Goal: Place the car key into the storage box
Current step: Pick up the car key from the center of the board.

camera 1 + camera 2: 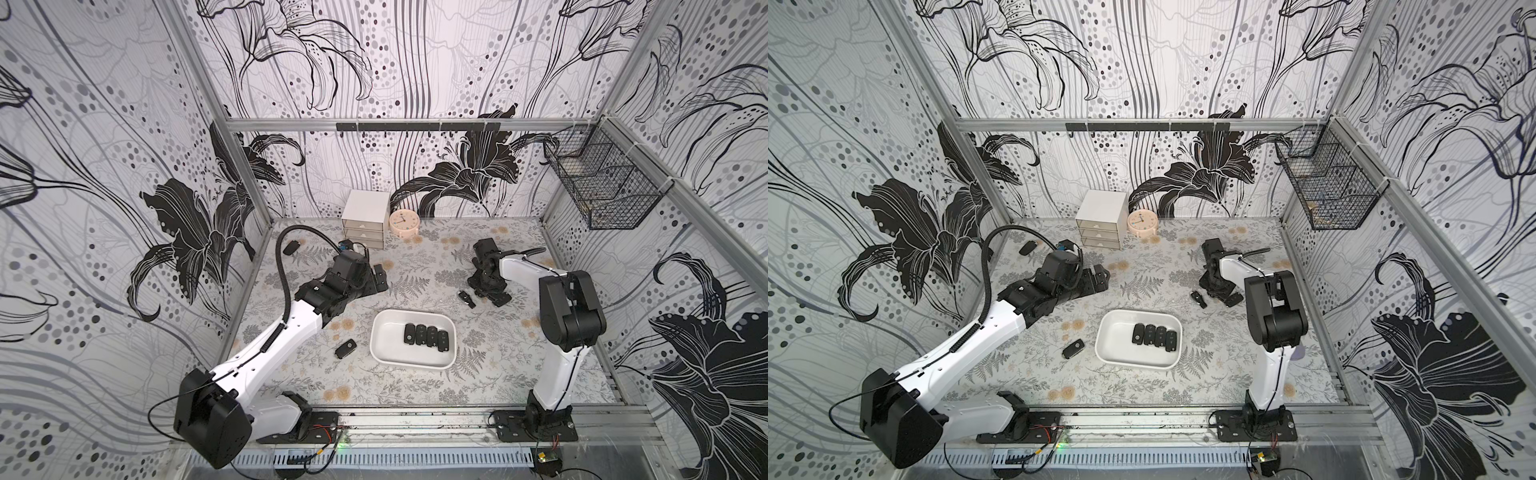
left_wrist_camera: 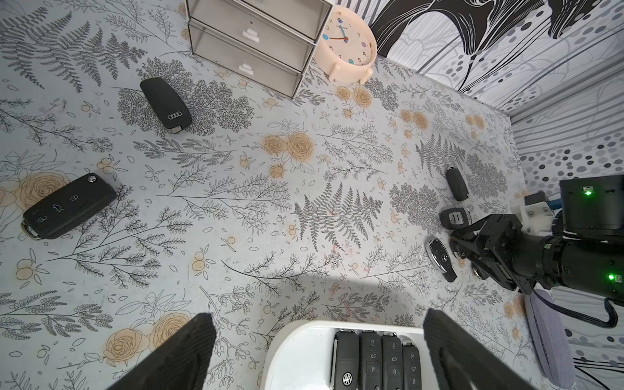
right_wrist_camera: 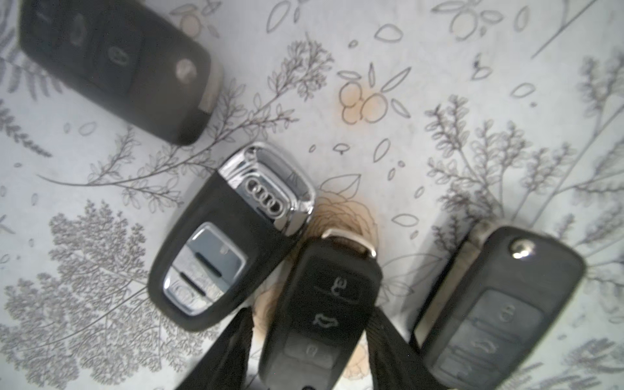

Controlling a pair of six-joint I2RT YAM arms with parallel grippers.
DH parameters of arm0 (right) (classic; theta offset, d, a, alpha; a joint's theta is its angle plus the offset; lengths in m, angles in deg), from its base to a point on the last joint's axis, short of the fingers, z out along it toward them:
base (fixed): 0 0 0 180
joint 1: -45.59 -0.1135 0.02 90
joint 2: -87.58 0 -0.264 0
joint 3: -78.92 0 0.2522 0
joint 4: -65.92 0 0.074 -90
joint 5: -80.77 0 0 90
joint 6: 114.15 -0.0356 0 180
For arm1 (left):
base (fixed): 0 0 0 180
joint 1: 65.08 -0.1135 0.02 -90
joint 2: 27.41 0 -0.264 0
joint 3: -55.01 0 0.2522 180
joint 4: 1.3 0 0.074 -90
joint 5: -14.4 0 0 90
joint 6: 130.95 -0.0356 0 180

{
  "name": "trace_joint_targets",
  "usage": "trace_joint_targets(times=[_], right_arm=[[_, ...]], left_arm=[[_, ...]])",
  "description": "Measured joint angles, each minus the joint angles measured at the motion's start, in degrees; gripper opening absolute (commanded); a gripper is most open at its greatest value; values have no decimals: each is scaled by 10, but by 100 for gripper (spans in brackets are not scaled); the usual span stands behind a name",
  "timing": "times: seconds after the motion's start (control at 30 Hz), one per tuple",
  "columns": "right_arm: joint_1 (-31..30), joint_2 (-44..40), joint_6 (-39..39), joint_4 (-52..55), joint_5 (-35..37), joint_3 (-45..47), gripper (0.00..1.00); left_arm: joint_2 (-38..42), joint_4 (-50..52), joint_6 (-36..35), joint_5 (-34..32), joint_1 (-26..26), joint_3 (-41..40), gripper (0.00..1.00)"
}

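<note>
The car key (image 3: 320,314), a black button fob, was seen lying flat on the table (image 3: 439,67), well apart from the storage box (image 1: 388,332) and between the fingers (image 3: 233,344) of the right gripper (image 3: 315,312). Those fingers stood apart. One was set close against the fob's edge, while a strip of table was left showing beside the other, so no clamp was judged to have been made.

A chrome-ended fob (image 3: 229,243) lay against the key's shoulder and a second flip fob (image 3: 499,304) just beside the far finger. Either could be nudged or trapped when the jaws are brought together, and the key could be twisted by a one-sided pinch. A silver-edged fob (image 1: 466,299), lying between that gripper and the box, could be struck if the key were carried low.

The key and the finger gaps were shown only in the right wrist view. In both top views they were hidden under the gripper's body. The box, with four fobs (image 1: 426,337) in a row and bare floor beside them, was shown only in the top and left wrist views. The left gripper (image 2: 319,315) was held near the box, its fingers spread wide with nothing between them.
</note>
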Motion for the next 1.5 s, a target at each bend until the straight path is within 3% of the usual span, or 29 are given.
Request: trace_joint_targets(times=[0.17,0.3,0.6,0.87,1.13,1.5], right_arm=[[8,5,8,10,8,-5,48],[10,9,17,14,13,-10,36],[9,-2,28,15,12,-1,33],[-2,-102,39,29,4,24,32],[-104,-210,41,42,6,44,32],[-295,-231,-6,57,36,47,32]], left_arm=[[13,0,0,3,-2,-9,99],[23,0,1,7,-2,-14,99],[42,1,7,12,-2,-31,99],[41,2,12,47,-2,-35,99],[41,4,12,63,-2,-40,99],[73,30,14,60,-2,-51,99]])
